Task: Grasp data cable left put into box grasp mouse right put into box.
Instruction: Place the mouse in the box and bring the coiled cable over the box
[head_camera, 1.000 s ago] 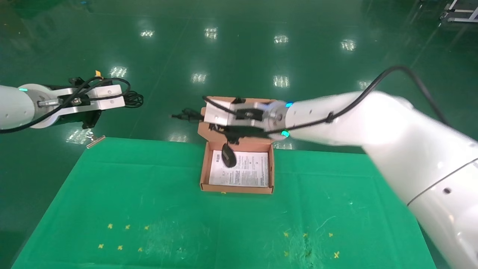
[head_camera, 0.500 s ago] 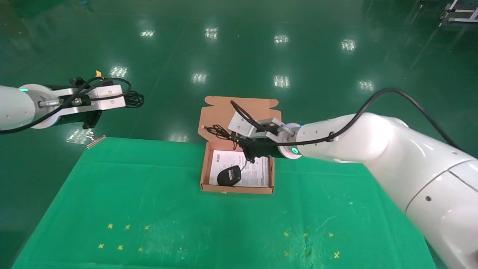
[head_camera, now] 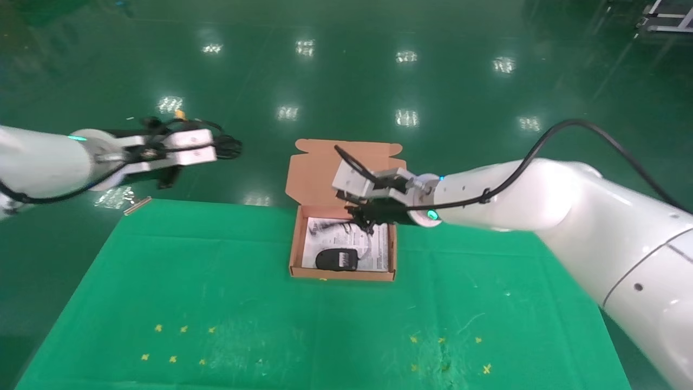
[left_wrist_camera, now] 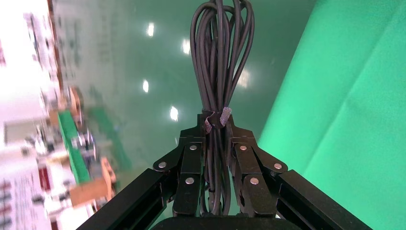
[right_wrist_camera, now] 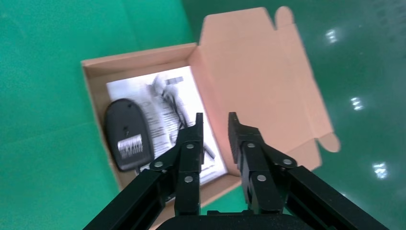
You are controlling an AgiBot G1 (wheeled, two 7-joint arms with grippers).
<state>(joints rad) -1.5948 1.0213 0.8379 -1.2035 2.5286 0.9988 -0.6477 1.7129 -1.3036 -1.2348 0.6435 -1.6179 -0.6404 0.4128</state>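
Note:
The salmon-orange box [head_camera: 342,274] stands open at the table's back middle, lid [head_camera: 319,170] upright, white sheet [head_camera: 375,250] inside. The black mouse [head_camera: 337,259] lies in the box near its front wall, its cord [head_camera: 325,227] loose on the sheet. My right gripper [head_camera: 364,218] hovers open and empty over the box's back right. In the right wrist view the gripper [right_wrist_camera: 214,120] is above the sheet, and the mouse [right_wrist_camera: 127,135] shows a label. My left gripper [head_camera: 212,150] is off the table's back left, shut on the data cable [head_camera: 229,146], a looped bundle [left_wrist_camera: 220,57] between its fingers [left_wrist_camera: 193,158].
A green cloth [head_camera: 216,292] covers the table, with small yellow crosses [head_camera: 178,342] at front left and front right [head_camera: 446,352]. A small metal strip [head_camera: 138,205] lies at the back left corner. Glossy green floor lies beyond the table's back edge.
The mouse hung from my right gripper over the box, then dropped in; the gripper is now open and empty. My left arm has moved right toward the box with the cable.

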